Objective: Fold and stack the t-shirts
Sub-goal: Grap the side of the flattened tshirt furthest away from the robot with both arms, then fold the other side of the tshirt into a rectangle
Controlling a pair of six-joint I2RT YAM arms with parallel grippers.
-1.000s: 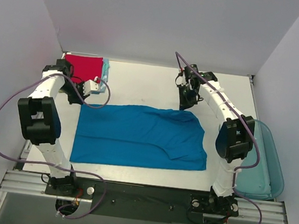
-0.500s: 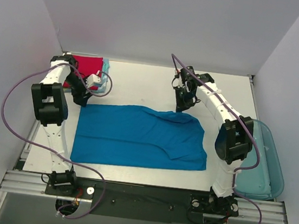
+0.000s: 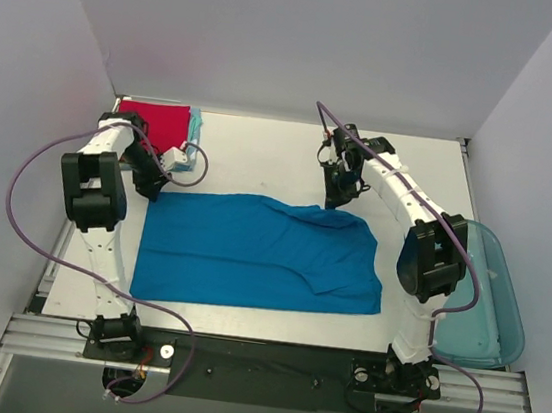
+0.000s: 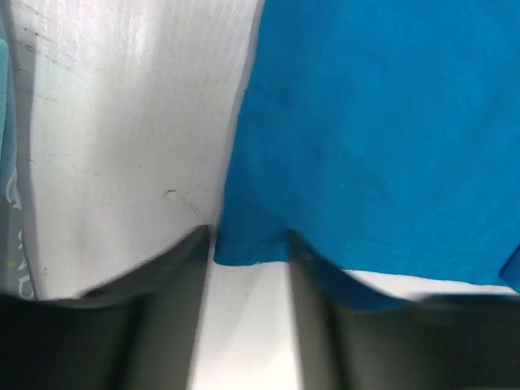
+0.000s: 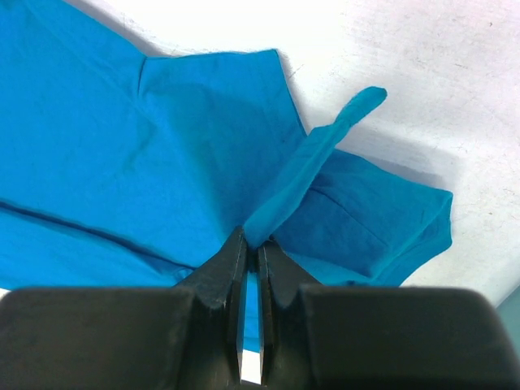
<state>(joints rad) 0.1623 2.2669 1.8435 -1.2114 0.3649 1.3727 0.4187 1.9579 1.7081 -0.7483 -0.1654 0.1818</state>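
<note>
A bright blue t-shirt [image 3: 260, 255] lies spread flat in the middle of the table. My right gripper [image 3: 341, 192] is shut on a raised fold of its back edge, which the right wrist view shows pinched between the tips [image 5: 253, 242]. My left gripper [image 3: 155, 184] hangs over the shirt's back left corner. In the left wrist view its jaws stand open, and the corner of the blue t-shirt [image 4: 252, 248] lies between the fingertips, unclamped. A folded red t-shirt [image 3: 155, 121] sits at the back left on a light teal one [image 3: 195, 134].
A translucent blue plastic bin [image 3: 491, 303] stands off the table's right edge beside the right arm. The left arm's cable loops over the table's left side. Grey walls close in the back and both sides.
My left gripper was shut and has opened. Its arm lowered the gripper over the blue shirt's back left corner. The right gripper kept its hold and barely moved.
</note>
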